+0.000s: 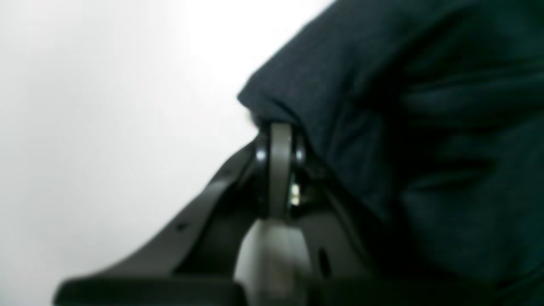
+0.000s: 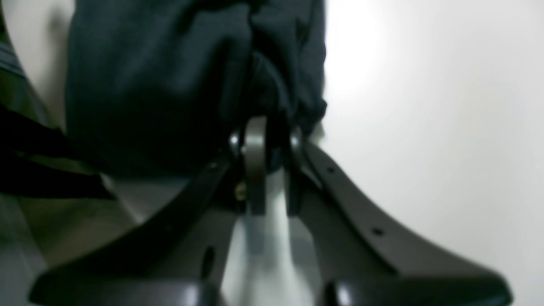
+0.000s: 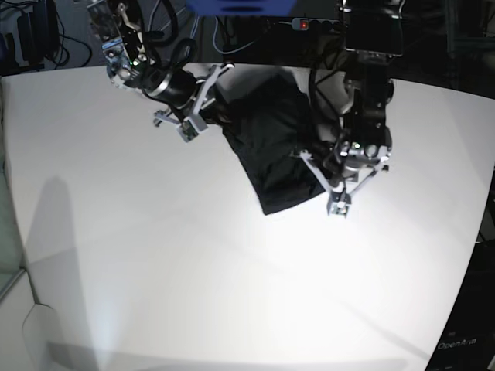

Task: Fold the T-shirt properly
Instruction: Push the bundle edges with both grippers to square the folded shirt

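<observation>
So both arms reached in low over the white table (image 3: pixel 116 255): left gripper (image 1: pixel 278 127) and right gripper (image 2: pixel 265 127) each pinched closed on the T-shirt (image 3: pixel 271 147), bunched between them.

From my base view the T-shirt (image 3: pixel 271 147) sits bunched on the table (image 3: pixel 155 263), toward the table's far edge and a bit right of its centre. The right gripper (image 3: pixel 219 104) is at the T-shirt's upper-left corner, its arm reaching in from the table's far-left side. The left gripper (image 3: pixel 309 158) is at the T-shirt's right edge, its arm coming down from behind the T-shirt. The T-shirt lies between the two grippers. A power strip (image 3: pixel 309 23) lies behind the table, past the T-shirt. The near half of the table lies in front of the T-shirt.
</observation>
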Motion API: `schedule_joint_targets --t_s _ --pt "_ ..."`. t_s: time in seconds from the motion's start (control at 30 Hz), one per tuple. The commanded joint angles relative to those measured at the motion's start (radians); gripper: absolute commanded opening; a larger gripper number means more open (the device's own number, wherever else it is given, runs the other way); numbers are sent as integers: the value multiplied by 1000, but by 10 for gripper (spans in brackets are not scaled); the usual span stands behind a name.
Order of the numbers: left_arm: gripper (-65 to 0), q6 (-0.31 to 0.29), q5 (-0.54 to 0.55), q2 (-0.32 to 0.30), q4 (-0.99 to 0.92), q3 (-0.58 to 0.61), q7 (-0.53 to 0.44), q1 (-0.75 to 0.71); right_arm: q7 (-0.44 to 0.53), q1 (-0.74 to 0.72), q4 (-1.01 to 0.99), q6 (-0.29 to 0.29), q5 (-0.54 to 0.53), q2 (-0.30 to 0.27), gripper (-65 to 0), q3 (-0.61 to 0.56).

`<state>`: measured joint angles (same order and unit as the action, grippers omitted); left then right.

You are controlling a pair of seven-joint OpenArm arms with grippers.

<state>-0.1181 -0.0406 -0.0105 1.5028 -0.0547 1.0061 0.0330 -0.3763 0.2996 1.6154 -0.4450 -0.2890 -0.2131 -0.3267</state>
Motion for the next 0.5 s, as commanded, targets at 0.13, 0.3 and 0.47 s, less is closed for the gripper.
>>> schedule_joint_targets --t_s 0.13,0.3,0.47 --pt "-650 -1 -5 76 -1 2 -13 97 23 31 19 -5 -9 16 -603 -10" --pt "-650 1 -5 76 6 2 -3 129 23 33 19 -5 -9 5 -603 2" --pt "-650 -2 3 22 97 -7 -3 107 23 33 24 -5 -9 -26 -603 65"
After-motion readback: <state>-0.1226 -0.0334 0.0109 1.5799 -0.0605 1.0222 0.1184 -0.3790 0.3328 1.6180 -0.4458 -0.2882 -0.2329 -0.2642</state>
